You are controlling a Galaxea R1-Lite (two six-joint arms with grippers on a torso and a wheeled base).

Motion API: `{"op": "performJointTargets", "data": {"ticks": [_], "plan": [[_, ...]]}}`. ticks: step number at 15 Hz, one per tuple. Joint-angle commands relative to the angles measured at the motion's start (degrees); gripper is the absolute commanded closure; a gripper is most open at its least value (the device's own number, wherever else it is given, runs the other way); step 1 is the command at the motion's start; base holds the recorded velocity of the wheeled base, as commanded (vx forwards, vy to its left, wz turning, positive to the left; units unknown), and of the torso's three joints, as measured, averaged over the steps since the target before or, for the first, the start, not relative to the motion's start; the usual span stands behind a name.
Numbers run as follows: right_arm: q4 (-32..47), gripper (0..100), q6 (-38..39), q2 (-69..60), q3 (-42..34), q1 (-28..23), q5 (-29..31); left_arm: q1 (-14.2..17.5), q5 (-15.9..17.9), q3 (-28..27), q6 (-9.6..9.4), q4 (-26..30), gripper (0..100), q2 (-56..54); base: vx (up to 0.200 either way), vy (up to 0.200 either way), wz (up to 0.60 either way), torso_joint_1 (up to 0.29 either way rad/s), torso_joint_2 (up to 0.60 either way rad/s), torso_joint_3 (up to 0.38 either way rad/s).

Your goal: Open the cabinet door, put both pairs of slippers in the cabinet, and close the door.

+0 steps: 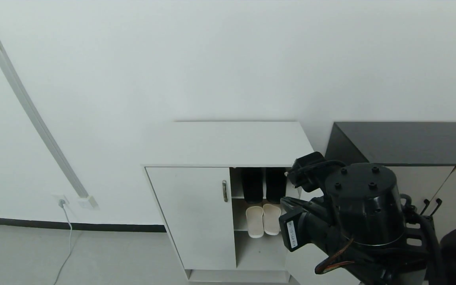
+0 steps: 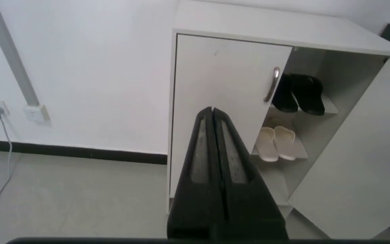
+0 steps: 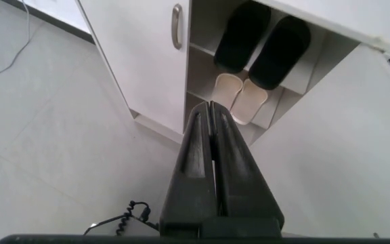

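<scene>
Head view: the white cabinet (image 1: 236, 142) stands against the wall. Its left door (image 1: 192, 213) is closed and the right side stands open. The black slippers (image 1: 263, 184) sit on the top shelf, with the white slippers (image 1: 263, 219) on the shelf below. The right arm (image 1: 362, 221) hides the cabinet's right edge.

Left wrist view: the left gripper (image 2: 213, 112) hangs apart from the cabinet, jaws pressed together. The open door (image 2: 364, 156) is cut off at the frame edge.

Right wrist view: the right gripper (image 3: 210, 105) points toward the shelves, jaws pressed together on nothing. Its tip overlaps the near end of one white slipper.
</scene>
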State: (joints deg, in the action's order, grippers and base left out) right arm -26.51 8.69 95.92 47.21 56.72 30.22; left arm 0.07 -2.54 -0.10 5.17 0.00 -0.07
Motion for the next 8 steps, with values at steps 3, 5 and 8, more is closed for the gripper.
{"op": "performJointTargets", "data": {"ticks": [3, 5, 8], "plan": [[-0.03, 100, 0.01, -0.38, -0.10, -0.47, 0.10, 0.01, -0.01, 0.01, 0.02, 0.00, 100, 0.07, 0.000, 0.000, 0.00, 0.185, -0.40, -0.216], [-0.03, 100, 0.01, -0.38, -0.19, -0.47, 0.01, 0.01, -0.01, 0.01, 0.02, 0.00, 100, 0.07, 0.000, 0.000, 0.00, 0.156, -0.33, -0.166], [-0.03, 100, 0.01, -0.38, -0.19, -0.47, 0.10, 0.01, -0.01, 0.01, 0.02, 0.00, 100, 0.07, 0.000, 0.000, 0.00, 0.014, -0.03, -0.011]]}}
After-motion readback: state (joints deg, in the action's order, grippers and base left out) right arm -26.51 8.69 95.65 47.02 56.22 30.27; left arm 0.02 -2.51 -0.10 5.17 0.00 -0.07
